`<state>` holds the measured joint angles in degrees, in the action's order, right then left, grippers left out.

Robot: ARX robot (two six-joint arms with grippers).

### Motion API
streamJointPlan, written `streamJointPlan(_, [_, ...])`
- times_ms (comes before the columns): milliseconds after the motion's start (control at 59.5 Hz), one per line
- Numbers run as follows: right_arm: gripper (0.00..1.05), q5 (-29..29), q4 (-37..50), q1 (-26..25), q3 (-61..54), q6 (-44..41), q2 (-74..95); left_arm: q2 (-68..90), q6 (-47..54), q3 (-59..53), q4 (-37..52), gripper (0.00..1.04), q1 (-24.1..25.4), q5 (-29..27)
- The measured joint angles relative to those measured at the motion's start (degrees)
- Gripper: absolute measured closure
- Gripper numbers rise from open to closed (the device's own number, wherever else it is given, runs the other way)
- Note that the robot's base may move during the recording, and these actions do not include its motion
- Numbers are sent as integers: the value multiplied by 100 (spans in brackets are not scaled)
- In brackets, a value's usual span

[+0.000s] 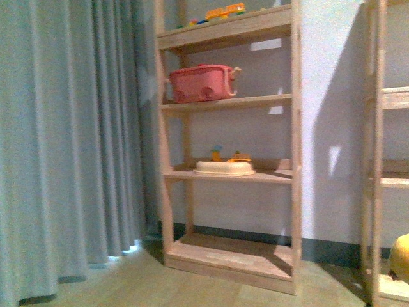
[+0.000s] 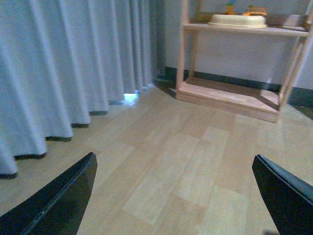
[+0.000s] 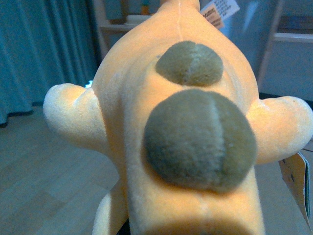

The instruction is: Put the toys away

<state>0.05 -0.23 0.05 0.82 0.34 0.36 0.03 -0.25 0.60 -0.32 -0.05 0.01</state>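
A: Where is the plush toy (image 3: 186, 127)?
B: Right up close to the right wrist camera, filling its view — the front view catches only a yellow edge low on the right, by the second shelf (image 1: 377, 160).
A: Is the right gripper clamped on it?
B: Cannot tell; its fingers are hidden.
A: The left gripper (image 2: 173, 159)?
B: Spread wide above the floor (image 2: 195, 127).

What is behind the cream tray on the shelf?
A blue-and-yellow toy and an orange toy show above the cream tray. The tray covers their bases, so behind or inside it is unclear.
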Motion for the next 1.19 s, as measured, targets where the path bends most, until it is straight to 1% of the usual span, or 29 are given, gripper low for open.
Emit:
streamJointPlan(470, [98,61,0,-13,0,0,-2,0,2,0,2,6,-7,26])
streamJointPlan(638, [98,-26,0,-7,0,-2,-2,0,2,0,2,6,-7,-2])
streamJointPlan(1193, [98,-22,0,-7,0,-2,-2,0,2,0,2,6,-7,0])
